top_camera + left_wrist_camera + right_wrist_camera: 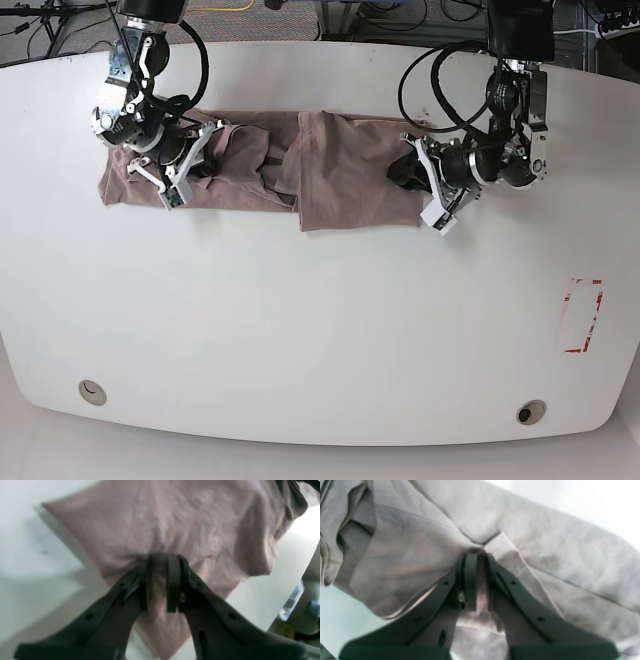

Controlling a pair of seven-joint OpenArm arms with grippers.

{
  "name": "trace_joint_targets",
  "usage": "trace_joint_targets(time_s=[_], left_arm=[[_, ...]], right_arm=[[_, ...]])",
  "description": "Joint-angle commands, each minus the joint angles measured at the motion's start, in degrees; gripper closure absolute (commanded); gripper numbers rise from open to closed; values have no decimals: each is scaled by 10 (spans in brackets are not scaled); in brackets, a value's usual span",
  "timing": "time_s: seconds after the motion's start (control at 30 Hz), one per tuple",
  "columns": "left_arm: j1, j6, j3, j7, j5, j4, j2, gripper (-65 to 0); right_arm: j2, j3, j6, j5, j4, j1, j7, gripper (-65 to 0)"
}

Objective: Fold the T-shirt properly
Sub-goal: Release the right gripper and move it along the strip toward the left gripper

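T-shirt edges pinched by both hands.

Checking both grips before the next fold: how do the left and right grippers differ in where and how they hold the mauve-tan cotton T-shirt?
The left gripper pinches the mauve-tan cotton T-shirt at a fairly flat part near one end; the right gripper grips at a seam amid bunched folds. In the base view the left gripper works the smoother end, the right gripper the crumpled end. Both are shut on cloth above the white table.
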Motion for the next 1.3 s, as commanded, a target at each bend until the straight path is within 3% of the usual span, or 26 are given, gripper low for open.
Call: trace_joint_targets(time_s=[0.0, 0.17, 0.27, 0.33, 0.47, 0.6, 1.1, 1.27], left_arm=[[-8, -1, 0, -31, -8, -19, -4, -75], [-16, -1, 0, -33, -8, -55, -3, -75], [-22, 0, 0, -34, -8, -68, -1, -75], [-24, 0, 1, -34, -8, -78, -1, -75], [-25, 0, 1, -36, -8, -100, -4, -75], [-34, 0, 1, -36, -8, -114, -5, -75], [-35, 0, 1, -36, -8, -118, -9, -76], [-35, 0, 1, -36, -8, -119, -9, -76]], right_arm=[[3, 3, 1, 9, 46, 13, -17, -55], [-7, 10, 1, 41, 98, 26, -62, -59], [-14, 50, 1, 86, 116, 42, -104, -122], [-21, 86, 1, 115, 116, 62, -132, -201], [-33, 165, 1, 155, 97, 93, -176, -426], [-31, 230, 1, 175, 67, 114, -194, -566], [39, 416, 1, 183, -81, 154, -245, -575], [81, 444, 1, 229, -159, 156, -246, -575]])
